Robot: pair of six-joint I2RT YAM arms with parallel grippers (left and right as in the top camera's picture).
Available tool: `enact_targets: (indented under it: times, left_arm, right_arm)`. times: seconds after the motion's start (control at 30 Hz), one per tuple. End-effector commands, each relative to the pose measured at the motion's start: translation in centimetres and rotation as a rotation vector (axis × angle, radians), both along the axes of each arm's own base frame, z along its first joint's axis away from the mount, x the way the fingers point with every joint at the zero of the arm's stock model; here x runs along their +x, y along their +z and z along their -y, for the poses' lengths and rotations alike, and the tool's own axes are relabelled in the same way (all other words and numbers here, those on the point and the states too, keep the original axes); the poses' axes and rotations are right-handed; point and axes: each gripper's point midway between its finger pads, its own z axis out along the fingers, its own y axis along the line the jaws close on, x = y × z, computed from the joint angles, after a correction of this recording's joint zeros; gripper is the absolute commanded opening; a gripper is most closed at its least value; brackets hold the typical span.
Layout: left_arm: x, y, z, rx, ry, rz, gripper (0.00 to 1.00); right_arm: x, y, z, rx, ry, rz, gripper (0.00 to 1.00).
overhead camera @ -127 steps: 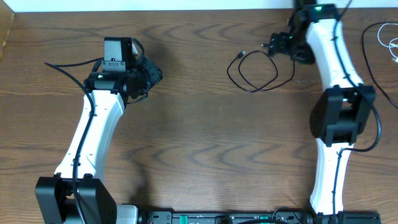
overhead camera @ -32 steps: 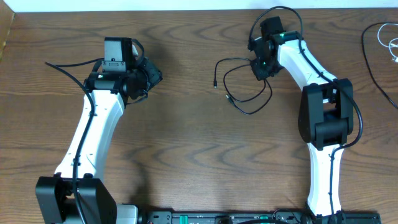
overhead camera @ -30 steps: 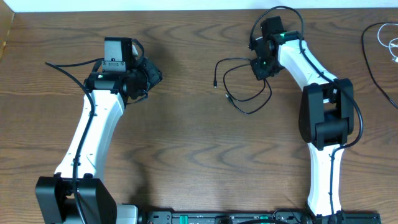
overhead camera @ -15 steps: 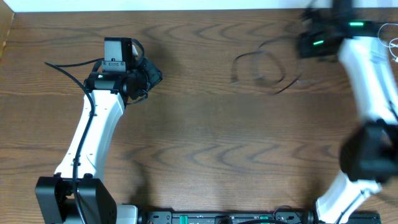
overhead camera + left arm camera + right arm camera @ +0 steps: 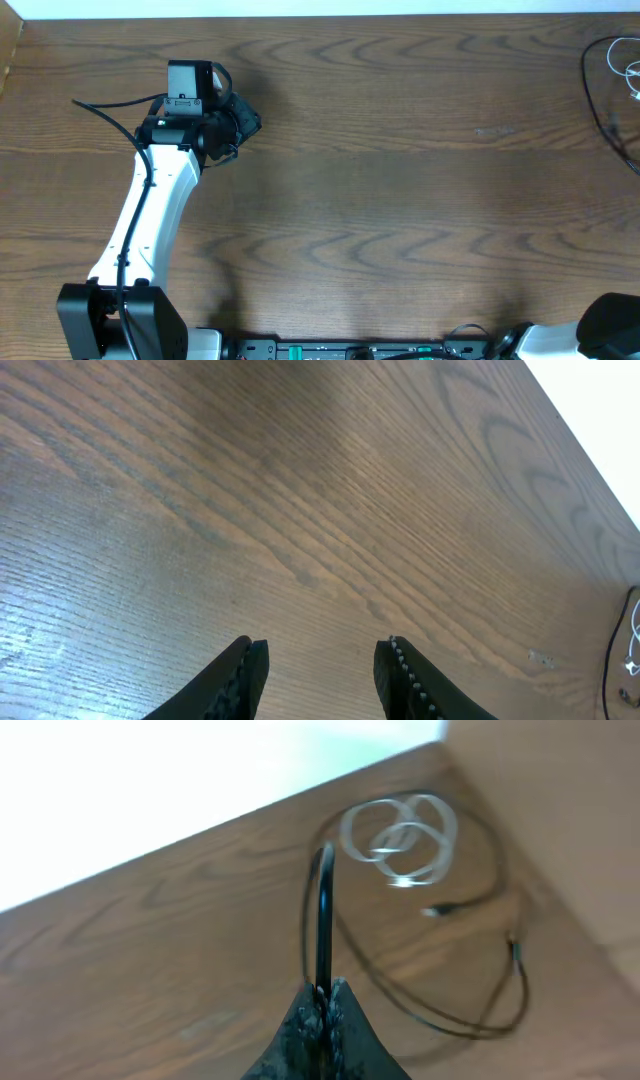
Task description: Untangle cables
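Cables [image 5: 598, 118] lie bunched at the far right edge of the worktop [image 5: 400, 200], well apart from the left arm. The right claw [image 5: 325, 992] is closed on one black cable [image 5: 322, 910], which stands up from the fingertips as a narrow loop. The white cable [image 5: 398, 840] rests coiled beyond it, with more black cord curving around and below that coil. The left claw [image 5: 322, 675] hangs open over bare wood, holding nothing.

The risk, as I judge it, is dragging. Nothing pins the other cords, so a pull on the held one may carry the whole bunch along or tighten any crossing. The cord is thin and pinched only at the tips, so it may slip free. The bunch also sits close to the worktop's edge and could slide off.
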Motion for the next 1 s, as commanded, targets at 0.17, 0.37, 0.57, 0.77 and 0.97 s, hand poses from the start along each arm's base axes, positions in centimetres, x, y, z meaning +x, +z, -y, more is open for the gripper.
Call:
enact_targets:
  times: [0.17,0.37,0.57,0.77,0.97]
  left_arm:
    - [0.3,0.0,-0.2,0.016,-0.001,0.002,0.41]
    - [0.3,0.0,-0.2,0.016,-0.001,0.002,0.4]
    - [0.3,0.0,-0.2,0.016,-0.001,0.002,0.41]
    - [0.3,0.0,-0.2,0.016,-0.001,0.002,0.41]
    - [0.3,0.0,-0.2,0.016,-0.001,0.002,0.41]
  right_arm:
    - [-4.3,-0.7,8.1,0.043,-0.24,0.026,0.01]
    - [-5.4,-4.6,12.0,0.124,-0.336,-0.025,0.01]
    - [-4.7,-10.1,13.7,0.207,-0.349,-0.115,0.21]
    - [-3.8,-11.9,13.5,0.259,-0.316,-0.124,0.53]
    - [-1.0,-7.9,8.5,0.306,-0.026,0.023,0.7]
